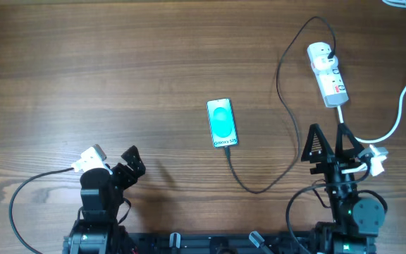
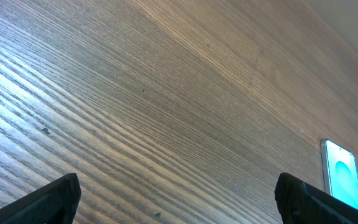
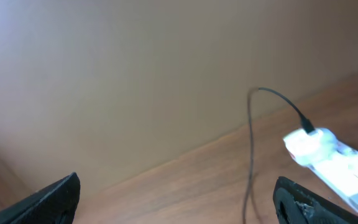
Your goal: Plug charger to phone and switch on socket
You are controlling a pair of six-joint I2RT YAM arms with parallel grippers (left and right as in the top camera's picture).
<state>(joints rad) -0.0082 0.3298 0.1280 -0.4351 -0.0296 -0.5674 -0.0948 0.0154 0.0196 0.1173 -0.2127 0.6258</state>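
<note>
The phone [image 1: 222, 123] lies face up mid-table, cyan screen lit; its edge also shows in the left wrist view [image 2: 340, 175]. The charger cable [image 1: 282, 85] runs from the phone's near end, loops toward me, then goes up to a white adapter on the socket [image 1: 328, 74]. The cable tip touches the phone's port; I cannot tell if it is seated. The socket strip [image 3: 337, 163] and the cable [image 3: 251, 143] show in the right wrist view. My left gripper [image 1: 113, 162] [image 2: 178, 199] is open and empty, left of the phone. My right gripper [image 1: 328, 144] [image 3: 178, 199] is open and empty, below the socket.
The socket's thick white cord [image 1: 400, 106] curves off the right edge of the wooden table [image 1: 83, 70]. A small white piece [image 1: 378, 161] is fixed to my right arm.
</note>
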